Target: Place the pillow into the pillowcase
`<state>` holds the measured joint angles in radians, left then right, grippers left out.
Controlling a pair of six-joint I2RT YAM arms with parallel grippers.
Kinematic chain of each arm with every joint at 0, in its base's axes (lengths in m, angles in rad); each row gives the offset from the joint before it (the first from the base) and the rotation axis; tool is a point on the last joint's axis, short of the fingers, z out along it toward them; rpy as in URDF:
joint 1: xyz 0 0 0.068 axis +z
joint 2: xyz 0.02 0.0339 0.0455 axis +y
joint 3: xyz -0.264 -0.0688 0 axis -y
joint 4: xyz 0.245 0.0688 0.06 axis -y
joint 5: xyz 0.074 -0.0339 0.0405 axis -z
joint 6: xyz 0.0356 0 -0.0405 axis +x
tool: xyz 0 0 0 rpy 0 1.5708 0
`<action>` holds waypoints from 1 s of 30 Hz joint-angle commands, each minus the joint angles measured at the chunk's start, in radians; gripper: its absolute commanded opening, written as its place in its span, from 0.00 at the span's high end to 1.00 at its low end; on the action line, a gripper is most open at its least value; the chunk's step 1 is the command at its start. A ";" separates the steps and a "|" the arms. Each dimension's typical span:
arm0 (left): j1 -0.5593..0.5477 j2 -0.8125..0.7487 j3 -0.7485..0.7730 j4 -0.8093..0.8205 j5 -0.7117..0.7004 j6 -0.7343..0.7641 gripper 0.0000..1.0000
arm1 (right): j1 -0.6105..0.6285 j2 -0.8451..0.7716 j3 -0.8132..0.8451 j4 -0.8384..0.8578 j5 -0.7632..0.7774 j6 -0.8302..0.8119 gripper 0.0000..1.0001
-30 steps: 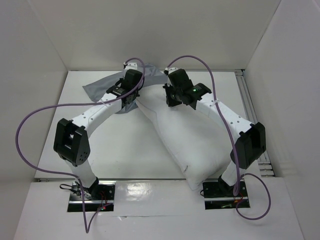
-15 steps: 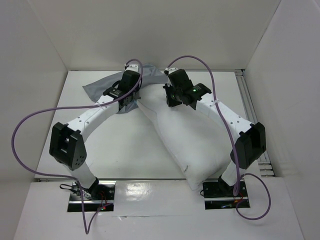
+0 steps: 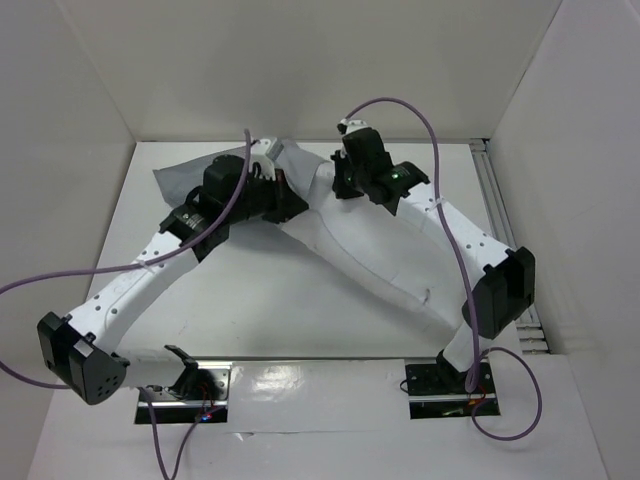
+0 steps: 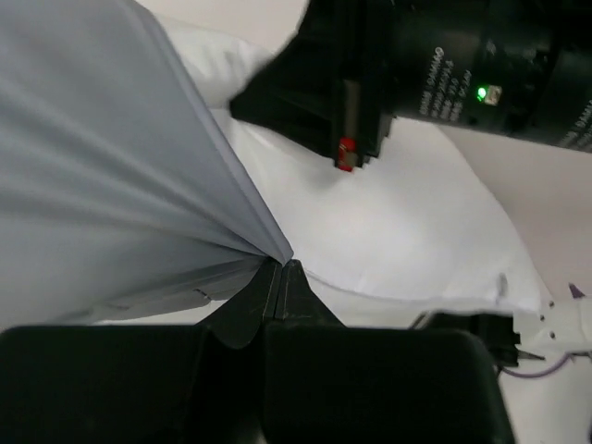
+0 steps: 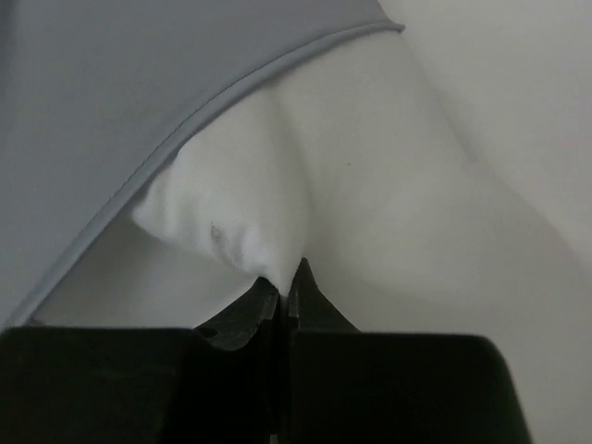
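Pillow (image 3: 385,260) lies diag. on the worktop (image 3: 260,300). Its near end is just beside the R arm's base (image 3: 445,380), and its far end is up by the back wall (image 3: 320,70), approx. mid-width. A small tag (image 3: 428,297) shows on the pillow's near half.

L arm (image 3: 130,285) stretches high over the worktop, left of the pillow, w/ its elbow out past the near-left edge. R arm (image 3: 450,225) runs along the pillow's right side, partly above it. Both arms meet at the pillow's far end, and a purple cable (image 3: 440,150) loops above that end.

L end effector (image 4: 279,268) has its fingers shut tight, pinching an edge of the pillowcase (image 4: 102,176). The grey cloth is pulled taut & fans out from the pinch, against the left flank of the pillow's far end.

R end effector (image 5: 289,277) is also closed, nipping a fold of the pillow's white cover just under its far corner. The grey hem (image 5: 217,116) arcs over that corner & touches it. Can't tell how far in the corner sits.

The rest of the pillowcase spreads flat on the worktop, left of the pillow's far end, toward the back-left corner. Most of the pillow is outside it.
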<state>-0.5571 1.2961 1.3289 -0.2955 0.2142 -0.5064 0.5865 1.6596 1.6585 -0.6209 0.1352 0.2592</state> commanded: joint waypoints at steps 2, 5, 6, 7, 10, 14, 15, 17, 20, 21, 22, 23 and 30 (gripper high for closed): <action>-0.030 -0.021 -0.161 0.052 0.127 -0.098 1.00 | 0.001 -0.050 -0.179 0.222 -0.002 0.119 1.00; -0.018 -0.021 -0.188 0.052 0.103 -0.107 1.00 | 0.001 -0.073 -0.221 0.257 -0.002 0.161 1.00; -0.004 0.015 -0.163 0.052 0.103 -0.107 1.00 | 0.001 -0.073 -0.221 0.257 0.015 0.161 1.00; 0.005 0.038 -0.136 0.052 0.112 -0.098 1.00 | 0.001 -0.083 -0.204 0.269 0.027 0.161 1.00; 0.034 0.159 0.080 -0.017 0.161 -0.086 1.00 | -0.010 -0.083 -0.100 0.270 0.059 0.150 1.00; 0.023 0.212 0.340 -0.079 0.220 -0.073 1.00 | 0.004 -0.092 0.001 0.239 0.070 0.120 1.00; 0.023 0.194 0.329 -0.079 0.232 -0.083 1.00 | 0.016 -0.101 -0.014 0.239 0.070 0.120 1.00; -0.015 0.107 0.186 -0.056 0.226 -0.115 1.00 | 0.061 -0.139 -0.116 0.266 0.079 0.133 1.00; -0.050 -0.021 -0.072 0.010 0.215 -0.199 1.00 | 0.122 -0.162 -0.247 0.294 0.060 0.192 1.00; -0.050 -0.059 -0.237 0.030 0.189 -0.225 1.00 | 0.131 -0.162 -0.323 0.306 0.049 0.210 1.00; -0.050 -0.122 -0.299 0.039 0.180 -0.272 1.00 | 0.153 -0.162 -0.357 0.315 0.026 0.241 1.00; -0.050 -0.150 -0.344 0.039 0.180 -0.273 1.00 | 0.163 -0.162 -0.383 0.328 0.026 0.251 1.00; -0.050 -0.150 -0.083 -0.336 -0.036 -0.092 0.35 | 0.230 -0.123 -0.312 0.195 0.041 0.235 0.71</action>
<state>-0.6044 1.1519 1.0309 -0.5350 0.2710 -0.6743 0.8131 1.5505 1.2579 -0.3855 0.1215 0.4866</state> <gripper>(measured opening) 0.562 0.212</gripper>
